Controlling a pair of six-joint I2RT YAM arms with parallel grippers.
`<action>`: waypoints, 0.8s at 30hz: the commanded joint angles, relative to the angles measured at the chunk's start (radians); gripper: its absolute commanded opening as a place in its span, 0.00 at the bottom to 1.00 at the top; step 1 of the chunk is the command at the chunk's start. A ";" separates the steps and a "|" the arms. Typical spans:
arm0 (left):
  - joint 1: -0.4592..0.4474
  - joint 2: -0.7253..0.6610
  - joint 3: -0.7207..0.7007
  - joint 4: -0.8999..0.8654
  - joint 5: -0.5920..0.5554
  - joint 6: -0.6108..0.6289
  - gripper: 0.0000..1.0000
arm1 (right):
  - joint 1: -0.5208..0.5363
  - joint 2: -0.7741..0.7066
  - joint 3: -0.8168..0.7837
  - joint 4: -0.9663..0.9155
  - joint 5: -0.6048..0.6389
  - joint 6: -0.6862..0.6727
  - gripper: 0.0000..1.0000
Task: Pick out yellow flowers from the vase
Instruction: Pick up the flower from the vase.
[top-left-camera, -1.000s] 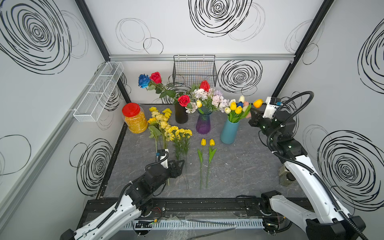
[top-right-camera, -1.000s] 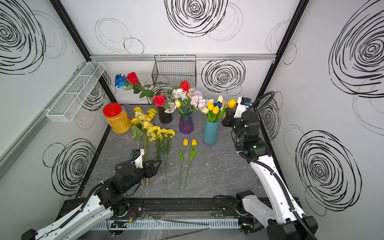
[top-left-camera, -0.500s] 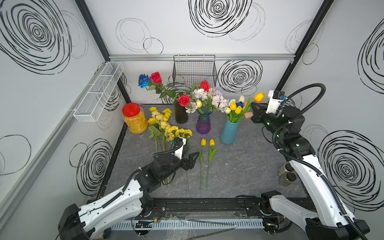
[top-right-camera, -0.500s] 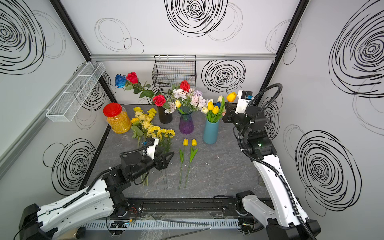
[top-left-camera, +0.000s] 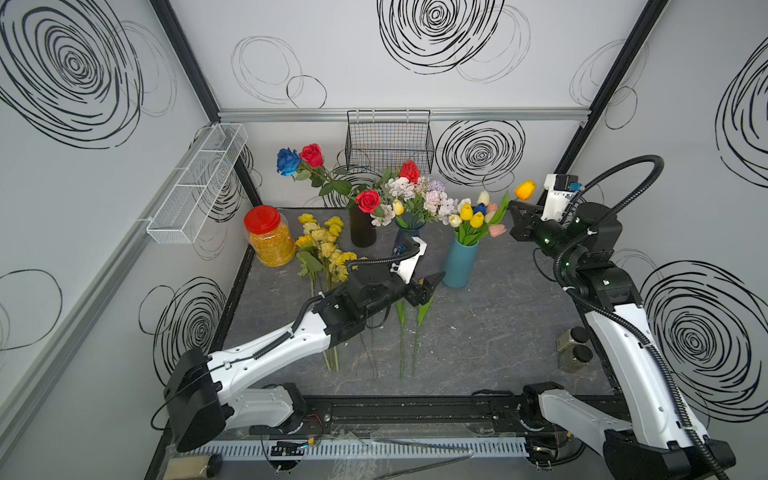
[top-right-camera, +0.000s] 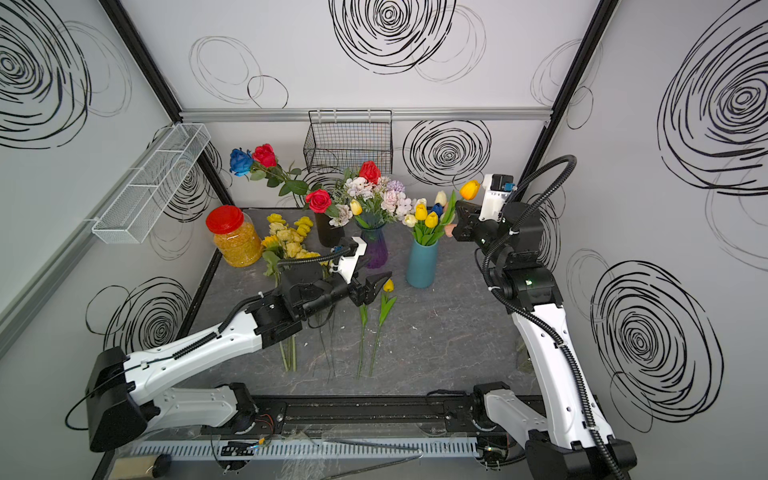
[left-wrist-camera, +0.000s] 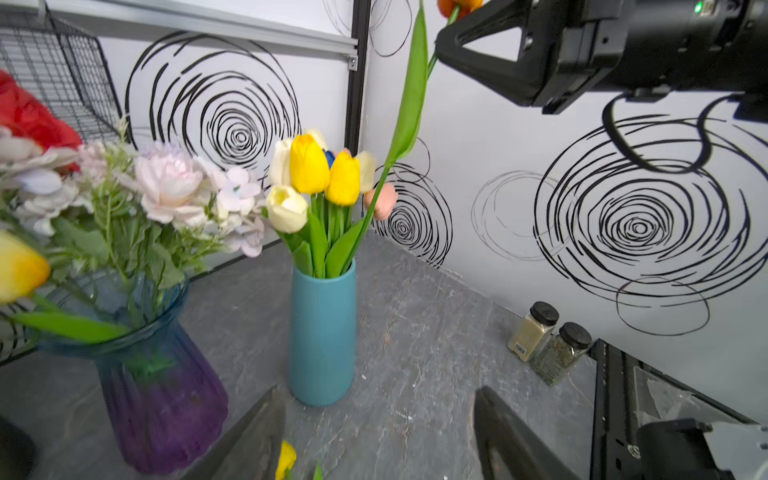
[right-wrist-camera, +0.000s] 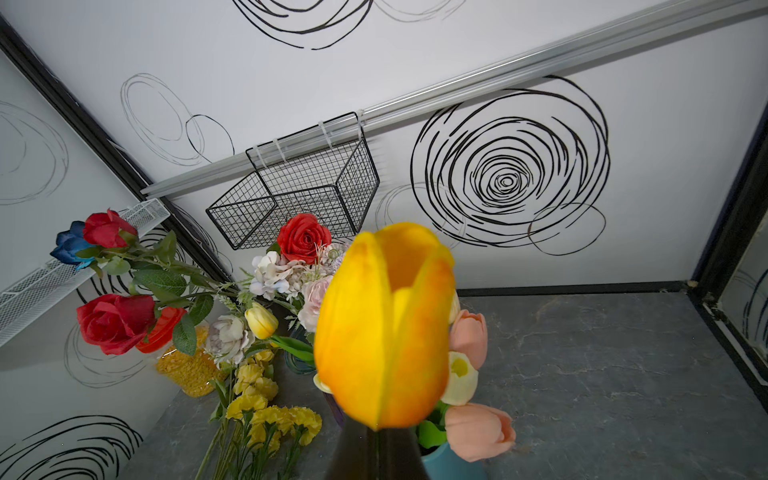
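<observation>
Teal ceramic holds most of the tulips: the teal vase (top-left-camera: 459, 266) (left-wrist-camera: 323, 332) stands upright on the grey table (top-left-camera: 498, 324), filled with cream, pink and blue tulips and two yellow tulips (left-wrist-camera: 309, 164) side by side. Your right gripper (top-left-camera: 514, 206) (left-wrist-camera: 441, 43) is clamped on the stem of a yellow-orange tulip (top-left-camera: 525, 190) (right-wrist-camera: 386, 328), raised above the bunch. Its long stem and leaf slant down to the vase mouth.

Your left gripper (top-left-camera: 430, 286) (left-wrist-camera: 374, 440) hangs with its fingers spread and nothing between them. It is near the teal vase and above a pair of yellow tulips lying on the table (top-right-camera: 388, 285).

Just beside the teal vase, the purple-and-blue glass vase (top-right-camera: 376, 253) (left-wrist-camera: 162, 399) carries white, pink and lilac blooms and one pale yellow tulip (top-left-camera: 398, 206) (right-wrist-camera: 261, 320). Next along, the black vase (top-left-camera: 362, 232) holds red roses and a blue rose (top-left-camera: 287, 161) on leaning stems.

More yellow flowers (top-left-camera: 324, 245) lie flat in a loose bundle on the table, blooms toward the back wall. Next to them stands a clear jar with a red lid (top-left-camera: 270, 241), full of yellow pieces you cannot identify. Two small black-capped spice jars (left-wrist-camera: 548, 340) stand together by the right wall.
</observation>
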 joint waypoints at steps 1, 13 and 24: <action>-0.009 0.082 0.093 0.074 0.035 0.070 0.74 | -0.005 0.021 0.071 -0.013 -0.044 0.018 0.00; -0.061 0.326 0.356 0.025 -0.064 0.186 0.75 | -0.017 0.041 0.149 -0.015 -0.077 0.022 0.00; -0.057 0.521 0.577 0.011 -0.151 0.235 0.66 | -0.020 0.019 0.171 -0.033 -0.116 0.036 0.00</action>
